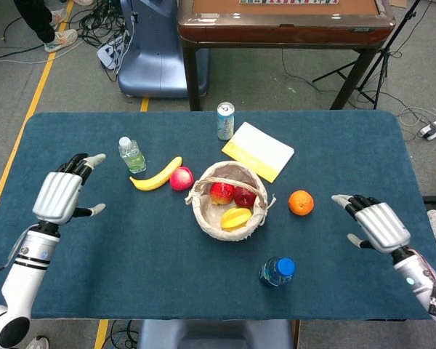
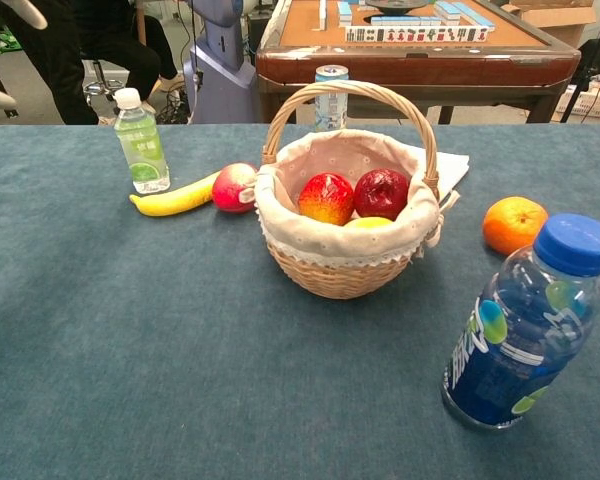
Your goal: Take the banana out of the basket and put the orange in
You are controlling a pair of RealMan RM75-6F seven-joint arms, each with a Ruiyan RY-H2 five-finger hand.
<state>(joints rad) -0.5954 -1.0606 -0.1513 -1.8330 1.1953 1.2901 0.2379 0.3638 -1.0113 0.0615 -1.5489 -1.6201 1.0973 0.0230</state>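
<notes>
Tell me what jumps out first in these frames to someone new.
The wicker basket at the table's middle, holding two red fruits and a yellow one. The banana lies outside it on the cloth beside a red apple, and the orange sits on the basket's other side. Both hands, left hand and right hand, hover open and empty near the table's ends.

No wording can be read in either view. The blue-capped bottle [image 2: 520,330] near the table's front edge carries a printed blue label with white characters and coloured drops, too blurred to make out. The small green-labelled bottle [image 2: 141,143] and the drink can [image 1: 225,121] near the far edge show print too small to read. The tiles [image 2: 425,33] on the wooden table behind are illegible.
</notes>
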